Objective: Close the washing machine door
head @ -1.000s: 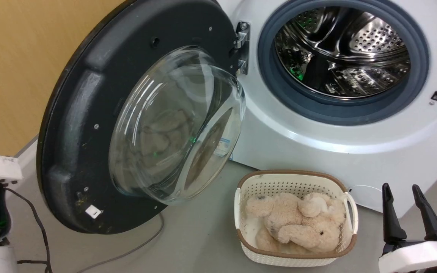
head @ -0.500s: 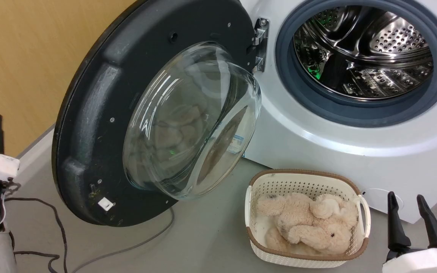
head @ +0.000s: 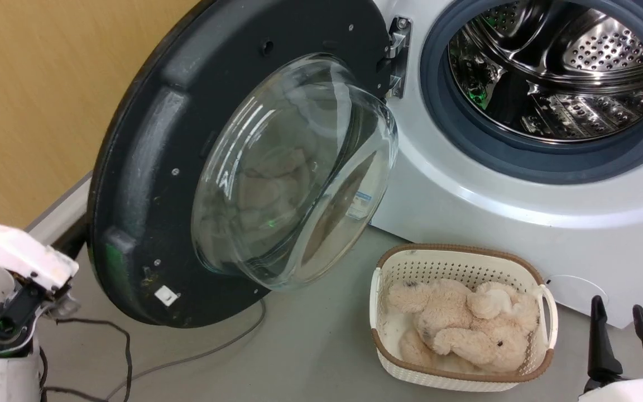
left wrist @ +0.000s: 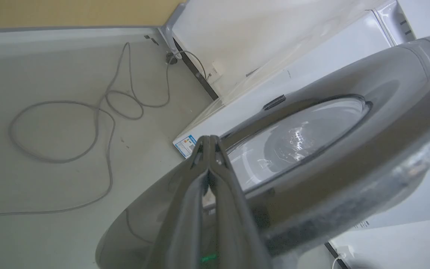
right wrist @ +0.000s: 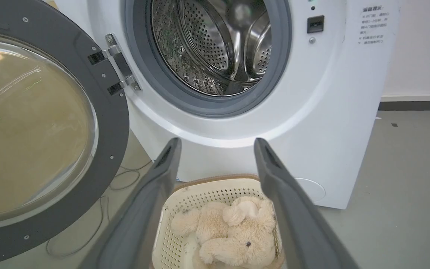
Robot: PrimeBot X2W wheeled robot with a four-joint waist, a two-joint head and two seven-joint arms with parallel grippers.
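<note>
Left gripper (left wrist: pixel 209 139) pressed together behind open washing machine door (head: pixel 148 167), right gripper (right wrist: pixel 217 142) spread above basket (head: pixel 461 249), plush toy (head: pixel 466 329) inside

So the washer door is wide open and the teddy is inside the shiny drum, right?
Not quite. The door is wide open, but the teddy is not in the drum: it lies in the basket on the floor in front of the washer. The head view shows this.

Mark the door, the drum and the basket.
door (head: pixel 143 167), head view, black rim left of the glass bowl
drum (head: pixel 606 51), head view, perforated steel wall
basket (head: pixel 455 267), head view, perforated rear wall
</note>
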